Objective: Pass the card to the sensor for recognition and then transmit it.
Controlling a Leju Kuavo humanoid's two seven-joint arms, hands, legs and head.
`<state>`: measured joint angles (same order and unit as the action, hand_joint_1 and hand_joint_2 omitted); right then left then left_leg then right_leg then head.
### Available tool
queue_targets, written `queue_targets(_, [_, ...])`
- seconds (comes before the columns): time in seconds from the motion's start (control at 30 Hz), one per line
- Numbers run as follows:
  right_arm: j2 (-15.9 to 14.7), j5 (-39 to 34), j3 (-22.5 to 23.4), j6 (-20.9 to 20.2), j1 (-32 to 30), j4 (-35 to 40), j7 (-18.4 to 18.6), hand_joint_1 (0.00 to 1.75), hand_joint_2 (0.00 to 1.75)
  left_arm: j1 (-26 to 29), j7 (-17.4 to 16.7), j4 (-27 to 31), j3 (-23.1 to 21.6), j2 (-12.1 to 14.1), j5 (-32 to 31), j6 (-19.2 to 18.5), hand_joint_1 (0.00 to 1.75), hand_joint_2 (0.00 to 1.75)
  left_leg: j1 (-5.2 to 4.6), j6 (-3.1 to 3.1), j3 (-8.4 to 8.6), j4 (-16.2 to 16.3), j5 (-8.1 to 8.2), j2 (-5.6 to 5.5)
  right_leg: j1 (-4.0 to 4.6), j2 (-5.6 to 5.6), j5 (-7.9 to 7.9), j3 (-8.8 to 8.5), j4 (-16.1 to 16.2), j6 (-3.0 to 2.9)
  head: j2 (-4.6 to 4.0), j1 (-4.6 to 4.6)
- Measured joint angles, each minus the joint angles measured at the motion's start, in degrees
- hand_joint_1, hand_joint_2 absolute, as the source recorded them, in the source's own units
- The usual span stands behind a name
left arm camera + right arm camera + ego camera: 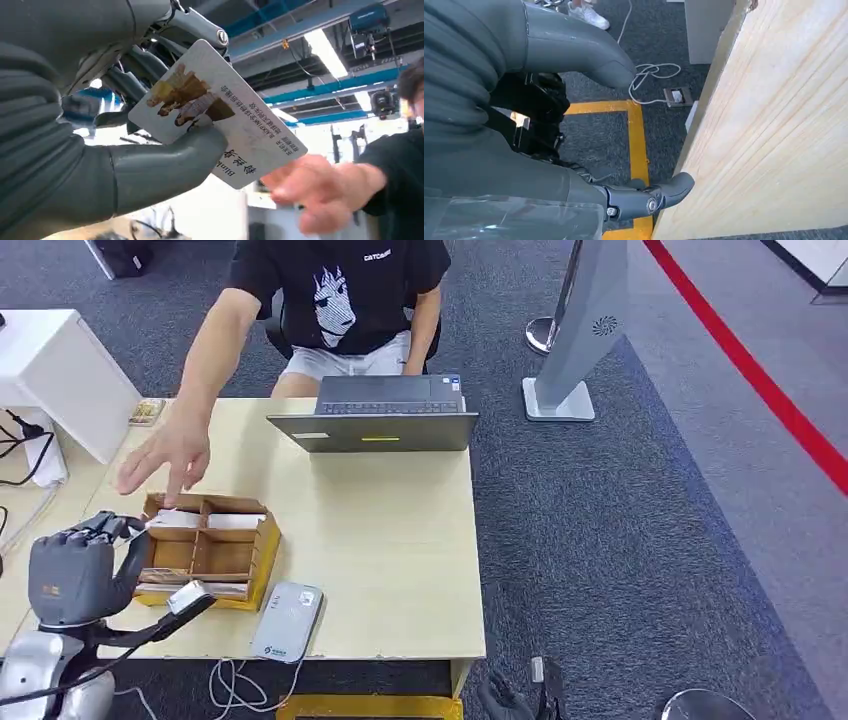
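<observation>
Card [215, 112] pinched between thumb and fingers of left hand [75, 575], held up at left of divided box; scan step judged done, next move: let person take card and open left hand; right hand [574, 165] low beside table [784, 125], holds nothing, fingers loosely curled; person's hand [165, 455] hovers beyond left hand
</observation>
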<state>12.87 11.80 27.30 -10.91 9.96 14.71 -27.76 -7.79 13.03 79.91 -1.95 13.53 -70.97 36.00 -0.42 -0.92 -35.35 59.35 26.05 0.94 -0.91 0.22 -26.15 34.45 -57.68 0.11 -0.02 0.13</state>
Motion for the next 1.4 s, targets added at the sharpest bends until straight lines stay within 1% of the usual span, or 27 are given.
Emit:
queue_targets(0.07, [0.00,-0.09,-0.40,0.00,0.03,0.00,0.17,0.00,1.75,-0.67,-1.67,-1.89,0.00,0.79,-4.40,0.20,1.75,1.75,0.01,0.00,0.00,0.00,0.00,0.01,0.00,0.01,0.00,0.02,0.00,0.00,0.00,0.00])
queue_targets(0.17, [0.00,-0.18,-0.92,0.02,0.11,0.00,0.39,0.00,1.75,-1.90,-2.61,-4.93,0.00,1.97,-6.14,0.20,1.75,1.75,0.02,0.02,0.01,0.00,-0.02,0.01,0.01,0.01,0.00,0.02,-0.01,-0.01,0.00,0.00])
queue_targets(0.33, [0.00,-0.68,-1.22,0.07,0.30,0.00,0.42,0.00,1.75,-4.70,-2.92,-8.57,0.00,2.75,-5.81,0.66,1.75,1.75,0.03,0.03,0.00,0.00,-0.04,0.00,0.01,0.00,0.01,0.00,-0.03,-0.01,0.00,0.00])
queue_targets(0.5, [0.00,-1.31,-1.22,0.17,0.33,0.00,0.33,0.00,1.75,-6.11,-2.92,-9.75,0.00,2.89,-5.09,0.85,1.75,1.75,0.01,0.03,0.00,0.01,-0.04,0.01,0.00,0.01,0.02,0.02,-0.02,0.00,0.00,0.00])
queue_targets(0.53, [0.00,-1.38,-1.25,0.28,0.33,0.00,0.31,0.00,1.75,-6.38,-3.02,-9.86,0.00,2.86,-4.72,0.98,1.69,1.75,0.01,0.02,0.00,0.01,-0.04,0.01,0.00,0.01,0.03,0.02,-0.02,0.00,0.00,0.00])
queue_targets(0.57, [0.00,-1.51,-1.25,0.37,0.33,0.00,0.31,0.00,1.75,-6.65,-3.05,-9.93,0.00,2.82,-4.45,1.12,1.71,1.75,0.01,0.02,0.00,0.01,-0.04,0.01,0.00,0.02,0.03,0.02,-0.01,0.00,0.00,0.00])
queue_targets(0.63, [0.00,-1.68,-1.25,0.50,0.33,0.00,0.17,0.00,1.75,-7.04,-3.05,-9.99,0.00,2.75,-4.10,1.27,1.64,1.75,0.00,0.02,0.00,0.02,-0.03,0.02,0.00,0.03,0.03,0.02,-0.01,0.01,0.00,0.00])
queue_targets(0.7, [0.00,-1.84,-1.27,0.63,0.33,0.00,0.15,0.00,1.75,-7.44,-3.05,-10.13,-0.02,2.56,-3.64,1.29,1.45,1.75,0.00,0.02,0.00,0.02,-0.03,0.03,0.00,0.05,0.03,0.03,0.00,0.01,0.00,0.00])
queue_targets(0.73, [0.00,-1.88,-1.31,0.70,0.33,0.00,0.13,0.00,1.75,-7.58,-3.03,-10.13,-0.04,2.39,-3.41,1.31,0.00,1.75,0.00,0.02,0.00,0.02,-0.03,0.05,0.00,0.06,0.03,0.04,0.00,0.01,0.00,0.00])
queue_targets(0.97, [0.00,-2.49,-1.36,0.92,0.31,0.00,-0.07,0.00,1.75,-7.63,-1.82,-9.56,-0.79,1.40,-1.31,1.58,0.00,1.75,0.00,0.00,-0.01,0.02,-0.01,0.09,0.00,0.10,0.02,0.07,0.00,0.01,0.00,0.00])
queue_targets(1.23, [-0.02,-3.06,-1.36,1.05,0.26,0.00,-0.39,0.00,1.75,-7.40,-1.54,-7.68,-1.14,0.74,-0.34,1.73,0.00,1.75,0.00,0.01,0.00,0.02,-0.02,0.10,0.00,0.11,0.03,0.07,0.00,0.00,0.00,0.00])
queue_targets(1.4, [-0.02,-3.96,-1.33,1.07,0.07,0.00,-0.72,0.00,1.75,-6.13,-0.01,-5.06,-1.14,0.37,4.74,1.51,0.00,1.75,0.00,0.00,-0.01,0.02,-0.01,0.10,0.00,0.11,0.03,0.06,0.00,0.00,0.00,0.00])
